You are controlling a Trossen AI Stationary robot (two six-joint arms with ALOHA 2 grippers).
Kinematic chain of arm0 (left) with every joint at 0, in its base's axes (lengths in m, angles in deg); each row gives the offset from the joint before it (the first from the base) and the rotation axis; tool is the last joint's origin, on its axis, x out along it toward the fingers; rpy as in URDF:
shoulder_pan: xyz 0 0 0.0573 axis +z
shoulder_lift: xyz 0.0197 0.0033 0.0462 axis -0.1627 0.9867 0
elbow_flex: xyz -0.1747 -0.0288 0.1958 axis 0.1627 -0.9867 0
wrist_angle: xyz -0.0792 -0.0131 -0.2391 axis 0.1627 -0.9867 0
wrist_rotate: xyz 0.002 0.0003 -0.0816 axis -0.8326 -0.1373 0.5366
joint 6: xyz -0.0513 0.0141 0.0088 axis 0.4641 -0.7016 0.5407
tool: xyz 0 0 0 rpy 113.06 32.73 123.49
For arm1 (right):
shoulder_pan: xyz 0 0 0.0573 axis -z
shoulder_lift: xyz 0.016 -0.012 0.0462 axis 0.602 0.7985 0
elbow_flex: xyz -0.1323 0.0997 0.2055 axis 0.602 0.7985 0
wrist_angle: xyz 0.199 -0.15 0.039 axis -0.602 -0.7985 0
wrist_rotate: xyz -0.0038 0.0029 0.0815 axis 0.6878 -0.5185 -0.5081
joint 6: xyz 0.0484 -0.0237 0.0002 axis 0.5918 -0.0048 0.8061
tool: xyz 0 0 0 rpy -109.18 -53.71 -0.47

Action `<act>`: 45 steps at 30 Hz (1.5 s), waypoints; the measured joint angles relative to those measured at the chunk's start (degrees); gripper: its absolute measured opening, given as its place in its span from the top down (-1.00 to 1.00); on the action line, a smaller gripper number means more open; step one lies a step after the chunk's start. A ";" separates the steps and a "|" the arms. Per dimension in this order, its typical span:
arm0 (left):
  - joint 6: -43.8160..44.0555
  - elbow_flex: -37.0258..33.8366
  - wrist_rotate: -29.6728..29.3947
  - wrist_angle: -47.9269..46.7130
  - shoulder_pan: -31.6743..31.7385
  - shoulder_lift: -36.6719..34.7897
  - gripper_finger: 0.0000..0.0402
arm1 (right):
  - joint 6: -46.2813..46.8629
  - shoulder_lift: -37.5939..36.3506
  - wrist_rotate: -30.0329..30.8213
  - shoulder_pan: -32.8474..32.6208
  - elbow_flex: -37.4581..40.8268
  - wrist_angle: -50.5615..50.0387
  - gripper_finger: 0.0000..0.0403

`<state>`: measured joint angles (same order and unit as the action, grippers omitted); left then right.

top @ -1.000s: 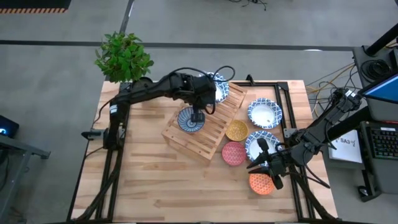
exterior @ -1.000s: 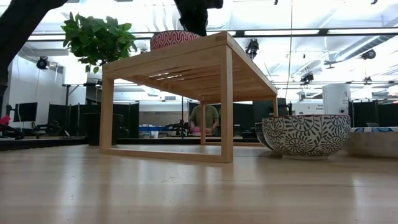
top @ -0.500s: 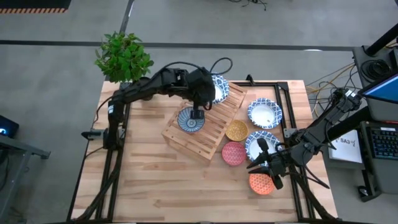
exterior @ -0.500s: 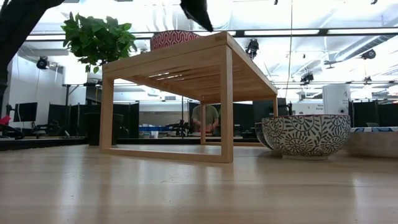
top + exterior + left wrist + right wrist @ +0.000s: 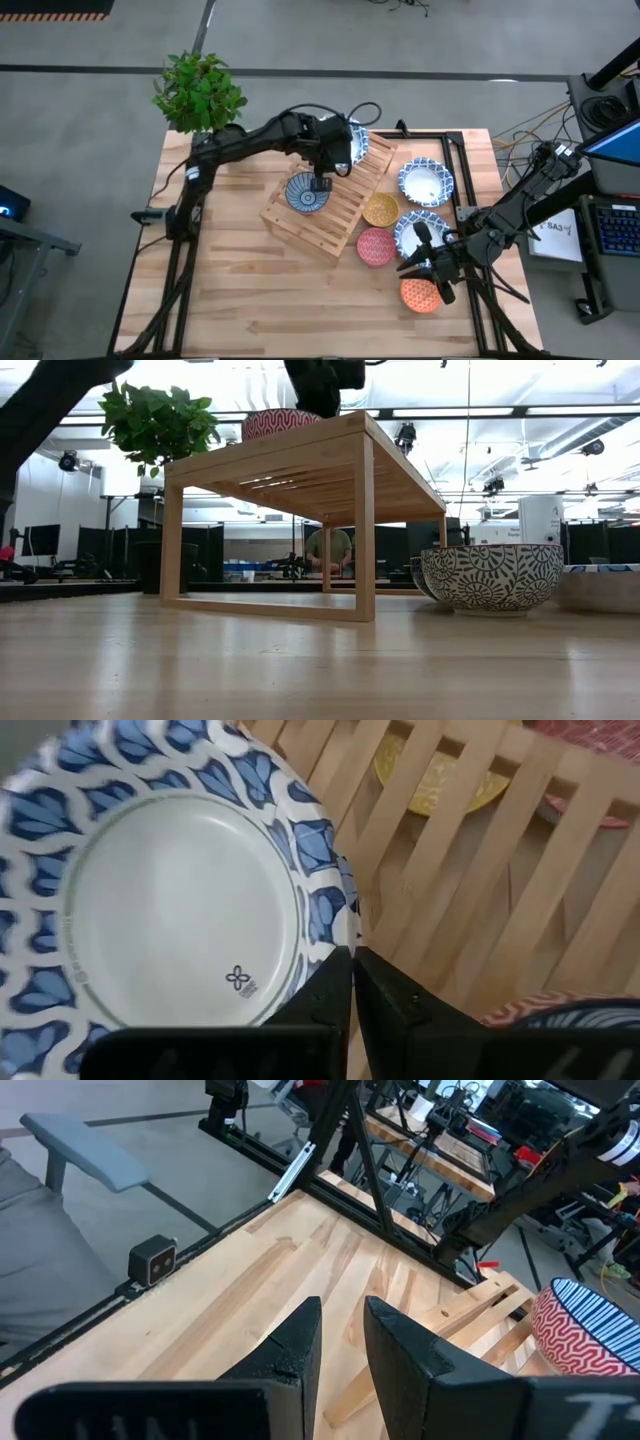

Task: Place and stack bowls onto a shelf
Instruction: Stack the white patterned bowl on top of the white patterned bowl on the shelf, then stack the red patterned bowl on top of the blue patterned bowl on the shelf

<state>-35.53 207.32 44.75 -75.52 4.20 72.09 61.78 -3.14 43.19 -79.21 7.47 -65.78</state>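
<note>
Hovering over the shelf (image 5: 330,195) at frame centre, the closed, empty left pincer (image 5: 322,183) leaves two blue-patterned bowls (image 5: 305,193) there; five wait on the tabletop (image 5: 250,290) at right, near the right pincer (image 5: 433,268), slightly parted.

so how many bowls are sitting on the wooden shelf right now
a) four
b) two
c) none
b) two: the high view shows a blue-patterned bowl near the middle of the shelf and a white blue-rimmed bowl at its far end; the other bowls sit on the table.
</note>
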 joint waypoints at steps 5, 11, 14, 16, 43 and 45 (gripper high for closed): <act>0.95 0.51 0.13 -0.46 -0.09 -0.47 1.00 | 0.02 0.00 0.01 0.00 0.00 -0.02 0.66; 7.88 1.31 7.66 -0.92 -1.56 -3.11 1.00 | 0.92 0.00 0.99 0.35 0.02 0.03 0.66; 11.02 1.31 9.27 -0.96 -3.57 -3.30 1.00 | 2.08 0.04 3.37 0.98 0.02 0.22 0.66; 11.52 1.27 9.32 -0.84 -5.86 -3.24 1.00 | 3.04 0.08 3.60 1.65 0.02 0.32 0.66; 18.49 -42.24 15.14 27.64 -21.31 -21.43 1.00 | 1.68 0.07 2.95 4.16 -1.20 0.73 0.66; 20.63 -50.48 15.12 35.79 -21.42 -26.44 1.00 | 3.04 0.07 3.78 4.68 -1.20 0.96 0.66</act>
<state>-14.90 156.84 59.87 -39.73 -17.22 45.66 64.83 -3.08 46.97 -74.53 6.27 -64.81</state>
